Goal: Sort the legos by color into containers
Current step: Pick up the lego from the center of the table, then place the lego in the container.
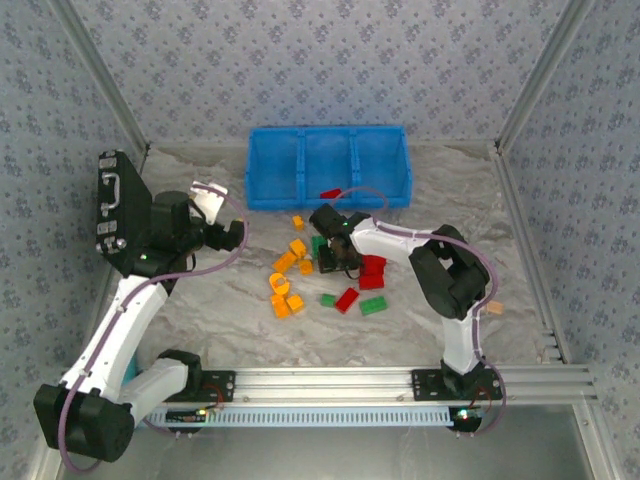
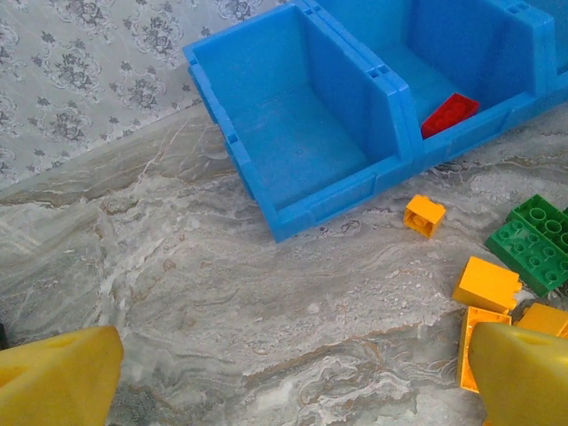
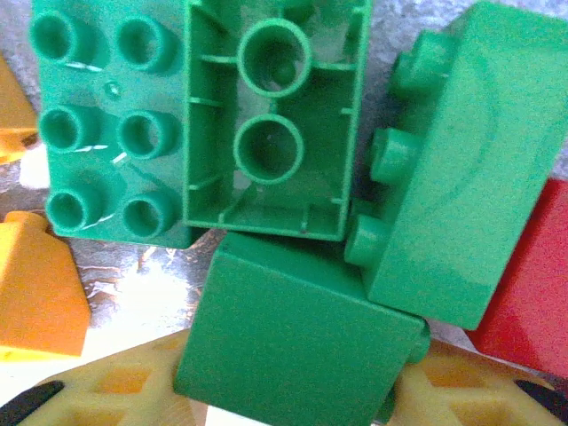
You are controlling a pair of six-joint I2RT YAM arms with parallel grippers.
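Right wrist: claw [image 3: 297, 377] straddling bottom-centre green brick [image 3: 284, 324], grip unclear.
Likely light, stiff, slick; flat sides are offering surest hold.

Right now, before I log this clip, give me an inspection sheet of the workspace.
Surface: wrinkled grey marbled table cover.
Job's things: red, green and orange legos scattered in front of the blue bin; one red brick in its middle compartment.
Clutter: black case with a metal handle, at the left edge.
Grippers: left gripper open above bare cover; right gripper looks closed on a green brick in the pile.
Cables: purple cables run along both arms.
Surroundings: floral-papered walls, aluminium rail at the near edge.
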